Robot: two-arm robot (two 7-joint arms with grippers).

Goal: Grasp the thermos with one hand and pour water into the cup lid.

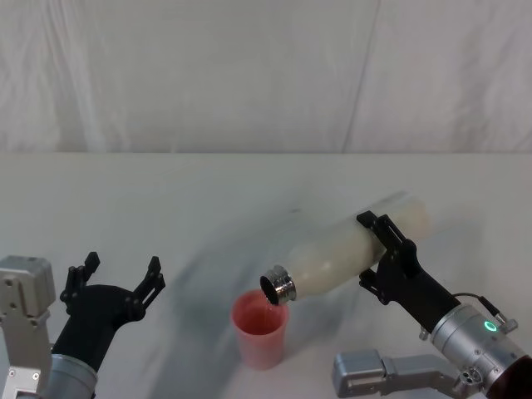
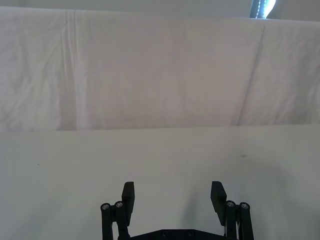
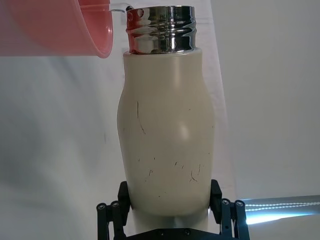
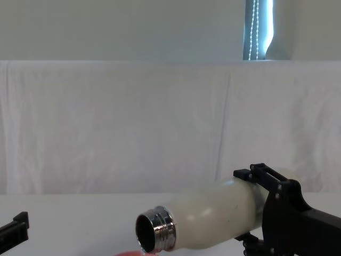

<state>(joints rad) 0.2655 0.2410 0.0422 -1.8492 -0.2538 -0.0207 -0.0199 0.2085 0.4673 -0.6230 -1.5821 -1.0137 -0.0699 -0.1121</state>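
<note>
Now, the scene line by line, placed from the cup lid:

Cup lid: the pink cup lid [image 1: 261, 330] stands upright on the white table [image 1: 208, 208], between the two arms.

Thermos: the cream thermos [image 1: 349, 247] is held off the table, tipped nearly level; its long axis runs from the cup lid up and away toward the robot's right, steel neck lowest, mouth just above the cup lid's rim.

Water: in the right wrist view a small clear stream [image 3: 120, 7] leaves the mouth toward the cup lid.

Right gripper: the right gripper [image 1: 387, 249] is on the far end of the thermos from the cup lid, jaws pinching the body on both sides.

Left gripper: the left gripper [image 1: 116, 278] sits idle left of the cup lid, well apart, jaws spread and empty.

Key relation: the mouth must stay over the cup lid's opening; I judge pouring is under way, and more tilt risks overshooting the rim.
</note>
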